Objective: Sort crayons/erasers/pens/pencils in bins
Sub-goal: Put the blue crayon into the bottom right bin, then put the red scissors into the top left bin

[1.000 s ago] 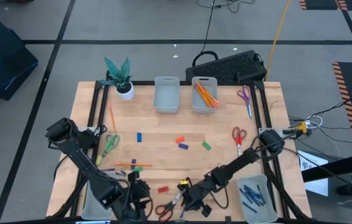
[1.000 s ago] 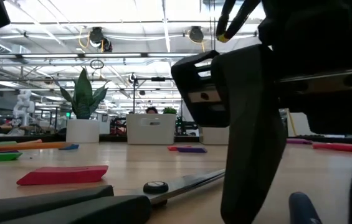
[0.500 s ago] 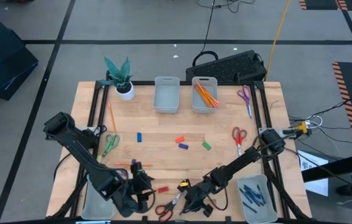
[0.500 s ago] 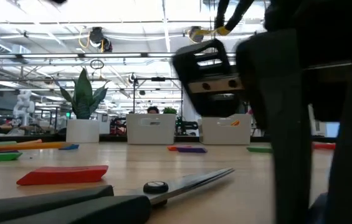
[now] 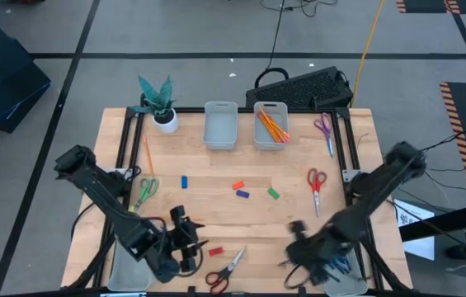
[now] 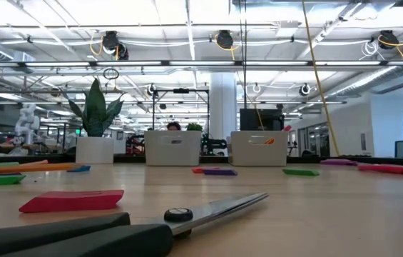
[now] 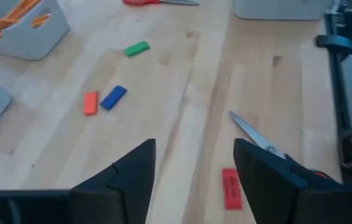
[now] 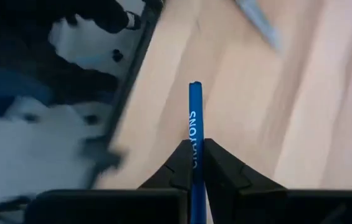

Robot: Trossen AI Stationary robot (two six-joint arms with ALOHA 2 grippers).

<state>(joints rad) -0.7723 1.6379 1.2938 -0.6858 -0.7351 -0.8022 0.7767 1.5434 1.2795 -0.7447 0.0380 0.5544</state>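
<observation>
A blue crayon marked "CRAYONS" is clamped between the fingers of the right pincer, its free end sticking out ahead over the table. In the high view that pincer is at the near right of the table, just beside the near-right bin that holds dark blue pens. The left pincer has its jaws apart and empty, raised over the near left of the table, with a red eraser and scissors just ahead of it. Mid-table lie red, blue and green erasers. Orange pencils fill a far bin.
</observation>
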